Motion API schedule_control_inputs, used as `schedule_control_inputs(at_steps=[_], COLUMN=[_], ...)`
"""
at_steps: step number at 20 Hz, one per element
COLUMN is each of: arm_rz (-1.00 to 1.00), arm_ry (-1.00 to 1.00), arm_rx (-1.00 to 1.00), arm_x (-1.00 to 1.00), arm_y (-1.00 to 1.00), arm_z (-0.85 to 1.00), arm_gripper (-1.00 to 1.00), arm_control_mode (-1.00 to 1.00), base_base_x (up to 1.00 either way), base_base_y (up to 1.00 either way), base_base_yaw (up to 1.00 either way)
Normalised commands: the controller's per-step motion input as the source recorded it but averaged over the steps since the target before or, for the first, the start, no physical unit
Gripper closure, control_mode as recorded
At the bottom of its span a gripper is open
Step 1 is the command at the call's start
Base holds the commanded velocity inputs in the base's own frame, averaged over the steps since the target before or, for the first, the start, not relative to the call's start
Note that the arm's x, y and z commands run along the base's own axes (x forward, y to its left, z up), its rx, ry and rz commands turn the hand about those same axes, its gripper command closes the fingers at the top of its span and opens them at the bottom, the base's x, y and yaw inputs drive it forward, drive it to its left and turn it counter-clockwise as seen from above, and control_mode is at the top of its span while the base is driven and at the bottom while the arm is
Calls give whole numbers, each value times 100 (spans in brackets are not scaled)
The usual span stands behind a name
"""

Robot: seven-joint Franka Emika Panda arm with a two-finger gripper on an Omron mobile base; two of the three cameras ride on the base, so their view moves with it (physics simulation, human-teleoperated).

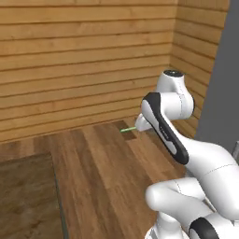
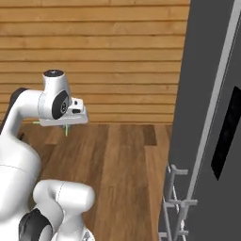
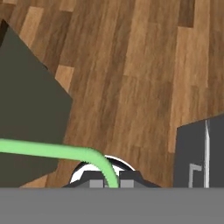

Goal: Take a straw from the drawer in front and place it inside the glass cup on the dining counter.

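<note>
Fingers (image 3: 97, 180) pressed almost together, pinching the straw (image 3: 48, 150) at its bent end in the hand view; green stem runs up from between the two dark tips, curves, then stretches away to the left of them. Gripper (image 3: 108, 183) held in the air, looking down on wooden floor (image 3: 131, 74) far below the fingertips. From the left base view, a short green sliver (image 1: 128, 129) pokes out just left of the hand, against the floor just below the plank wall (image 1: 84, 60). From the right base view, a green stub (image 2: 66, 129) hangs just beneath the hand. Dark grey appliance (image 2: 207, 108) well to the right of the fingers.

Judged step: carrying, pick-up done, drop-off not yet begun. Next move likely calls for bringing the hand toward the dining counter, finding the glass cup, then tipping the stem upright above its mouth before letting go.
</note>
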Motion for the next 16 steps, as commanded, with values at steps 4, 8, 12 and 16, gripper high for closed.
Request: schedule_control_inputs(at_steps=[4, 8, 12, 16], arm_rz=[0, 0, 0, 0], arm_ry=[0, 0, 0, 0], arm_rx=[0, 0, 0, 0], arm_x=[0, 0, 0, 0], arm_y=[0, 0, 0, 0], arm_z=[0, 0, 0, 0], arm_gripper=[100, 100, 100, 100], arm_control_mode=[100, 100, 100, 100], base_base_x=[100, 100, 100, 100], base_base_y=[-29, -13, -7, -4], base_base_yaw=[36, 32, 33, 34])
